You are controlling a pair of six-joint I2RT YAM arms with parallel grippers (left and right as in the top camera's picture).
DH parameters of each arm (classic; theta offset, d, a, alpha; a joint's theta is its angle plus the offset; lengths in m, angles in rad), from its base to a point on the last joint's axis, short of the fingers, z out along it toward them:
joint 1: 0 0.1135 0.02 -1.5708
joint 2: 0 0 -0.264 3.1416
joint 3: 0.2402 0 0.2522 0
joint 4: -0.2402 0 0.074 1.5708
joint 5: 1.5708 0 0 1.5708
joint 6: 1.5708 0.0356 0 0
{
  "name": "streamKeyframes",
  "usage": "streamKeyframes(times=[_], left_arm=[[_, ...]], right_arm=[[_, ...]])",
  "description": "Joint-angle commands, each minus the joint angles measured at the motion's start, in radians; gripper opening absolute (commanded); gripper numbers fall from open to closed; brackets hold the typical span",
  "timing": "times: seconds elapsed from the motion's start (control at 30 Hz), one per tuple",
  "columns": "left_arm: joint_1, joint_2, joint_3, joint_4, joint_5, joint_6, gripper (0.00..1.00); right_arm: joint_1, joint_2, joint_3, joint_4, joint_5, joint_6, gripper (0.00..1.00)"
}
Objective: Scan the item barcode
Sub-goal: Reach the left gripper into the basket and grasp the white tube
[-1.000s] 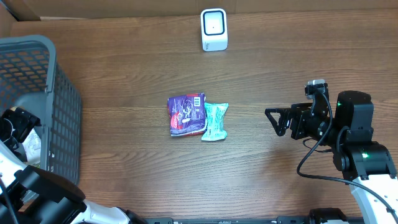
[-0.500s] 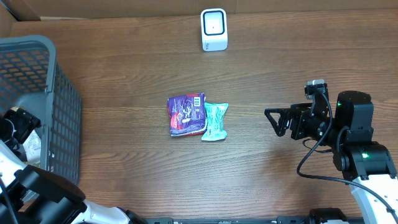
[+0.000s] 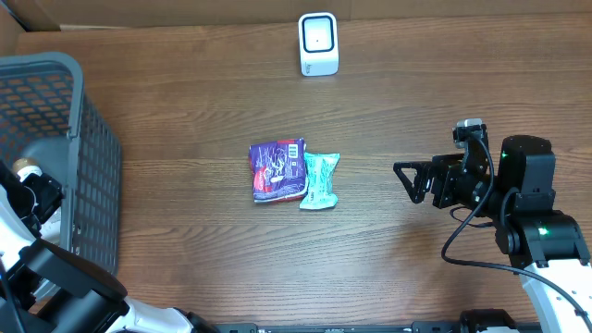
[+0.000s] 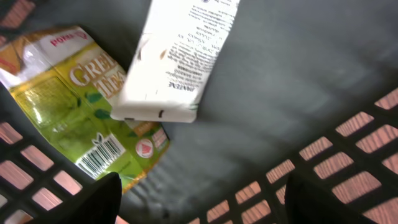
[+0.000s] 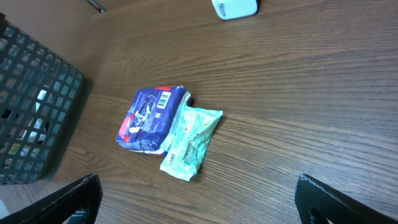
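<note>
A purple snack packet and a mint-green packet lie side by side mid-table, also seen in the right wrist view as purple packet and green packet. The white scanner stands at the far edge. My left gripper is open inside the grey basket, above a green tea packet with a barcode and a white bottle, touching neither. My right gripper hangs open over the table, right of the packets, holding nothing.
The basket's mesh wall closes in around my left fingers. Cardboard edges line the table's far side. Bare wood lies between the packets and my right gripper.
My left gripper has shifted slightly inside the basket and its jaws have narrowed a little. The right arm and the packets have not moved.
</note>
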Motion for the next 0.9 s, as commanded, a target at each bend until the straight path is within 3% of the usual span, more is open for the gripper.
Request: streamKeyframes(times=[0.0,0.1,0.2,0.87], left_arm=[[0.003,-0.026,-0.01,0.027,-0.055,0.037,0.73],[0.003,-0.021,-0.011,0.056,-0.1,0.04,0.71],[0.003,-0.02,-0.018,0.102,-0.113,0.06,0.59],[-0.015,-0.013,-0.304,0.528,-0.114,0.212,0.69]], right_arm=[[0.007,-0.003,0.034,0.003,-0.012,0.001,1.0],[0.007,-0.003,0.034,0.002,-0.004,-0.001,1.0],[0.007,-0.002,0.033,0.002,-0.004,-0.001,1.0],[0.007,0.103,0.033,0.014,-0.004,-0.001,0.99]])
